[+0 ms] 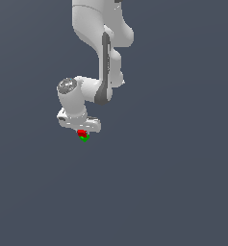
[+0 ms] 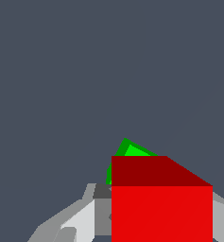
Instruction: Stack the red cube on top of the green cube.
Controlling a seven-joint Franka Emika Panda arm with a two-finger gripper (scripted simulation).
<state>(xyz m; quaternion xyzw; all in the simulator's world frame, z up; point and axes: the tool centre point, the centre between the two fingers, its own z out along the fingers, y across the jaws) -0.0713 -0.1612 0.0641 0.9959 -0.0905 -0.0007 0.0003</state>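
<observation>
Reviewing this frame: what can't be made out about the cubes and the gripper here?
- Whether the red cube rests on the green cube or hangs just above: in the wrist view red covers most of green; in the exterior view both are too small.
- How the gripper jaws stand: the wrist view's lower edge cuts the fingers off, and the exterior view shows them too small.

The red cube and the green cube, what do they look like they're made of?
Red cube: flat, uniform colour, matte, no grain or shine; perhaps plastic or painted wood, but the simulator's render leaves it open. Green cube: same plain, textureless look, sharp edges, so equally uncertain.
</observation>
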